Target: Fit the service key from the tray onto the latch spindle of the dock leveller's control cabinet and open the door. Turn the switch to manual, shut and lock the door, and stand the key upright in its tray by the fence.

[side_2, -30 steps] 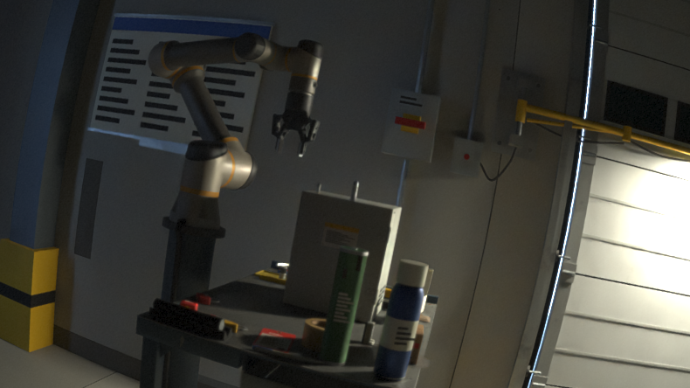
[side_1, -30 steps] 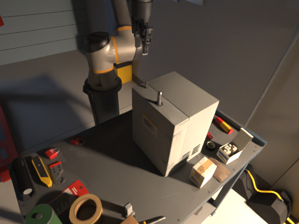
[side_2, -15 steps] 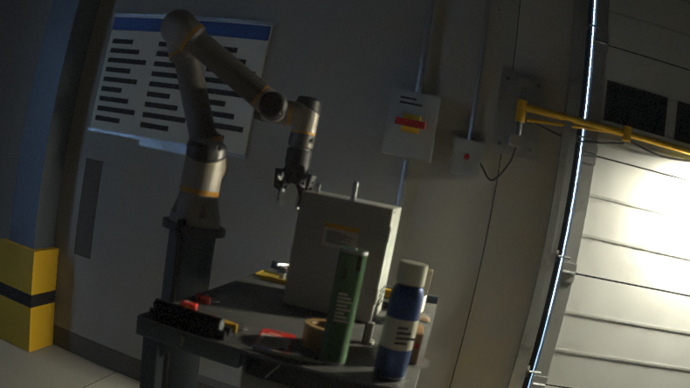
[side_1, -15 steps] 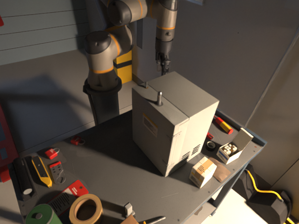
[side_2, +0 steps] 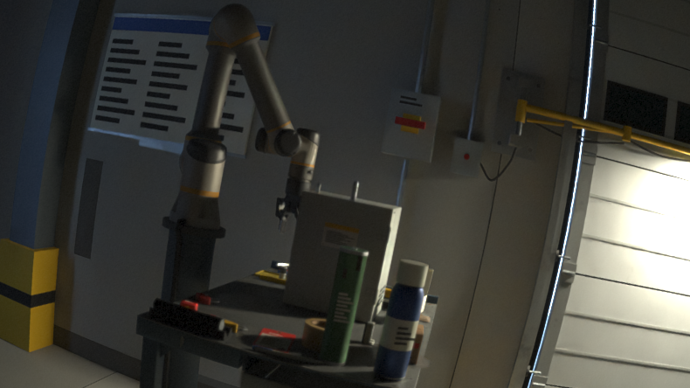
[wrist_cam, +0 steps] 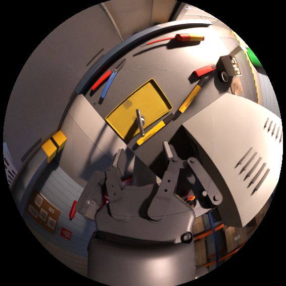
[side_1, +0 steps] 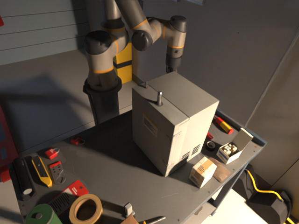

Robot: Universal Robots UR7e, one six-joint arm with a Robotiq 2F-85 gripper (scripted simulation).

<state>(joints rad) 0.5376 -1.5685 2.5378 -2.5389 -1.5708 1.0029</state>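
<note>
My gripper (wrist_cam: pixel 142 154) (side_2: pixel 282 219) hangs open and empty behind the grey control cabinet (side_1: pixel 172 120) (side_2: pixel 338 253) (wrist_cam: pixel 234 149), above the yellow tray (wrist_cam: pixel 138 108) (side_2: pixel 271 275). The service key (wrist_cam: pixel 140 122) (side_2: pixel 279 265) stands in the tray, with its metal cross-handle on top. The tray sits on the table behind the cabinet. The cabinet door is closed. The latch spindle (side_1: pixel 159 98) (side_2: pixel 356 190) sticks up from the cabinet's top. In the side camera the cabinet hides my fingers and the tray.
An open box of small cylinders (side_1: pixel 233 147) sits at the table's right end. A carton (side_1: pixel 202 171) stands in front of it. Screwdrivers (wrist_cam: pixel 188 37) and pliers (wrist_cam: pixel 105 81) lie around the tray. Tape roll (side_1: pixel 85 212), padlocks (side_1: pixel 51 152) and cans (side_2: pixel 403 318) crowd the near end.
</note>
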